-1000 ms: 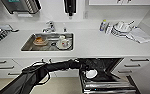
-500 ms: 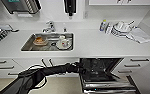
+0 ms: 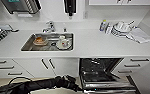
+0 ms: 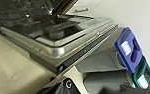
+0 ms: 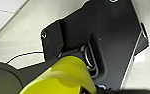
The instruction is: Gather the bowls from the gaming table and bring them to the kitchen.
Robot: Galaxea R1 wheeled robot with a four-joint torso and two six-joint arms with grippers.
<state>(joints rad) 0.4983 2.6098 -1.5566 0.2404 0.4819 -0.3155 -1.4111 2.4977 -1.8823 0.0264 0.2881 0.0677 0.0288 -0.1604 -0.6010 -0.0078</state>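
From my head camera, the steel sink (image 3: 48, 42) sits in the white tabletop (image 3: 98, 45); the orange bowl (image 3: 39, 40) lies inside it, a white bowl (image 3: 63, 43) beside that. Below and right of the sink, the dishwasher (image 3: 101, 75) stands open, my left arm (image 3: 41, 85) reaching toward its door. My left wrist camera looks along that door's edge (image 4: 73, 53). I cannot tell how either pincer stands.

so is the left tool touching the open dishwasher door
Cannot tell. In the head view the left arm reaches to the edge of the dishwasher door, but its tip blurs into the door edge, so neither contact nor a gap shows plainly.
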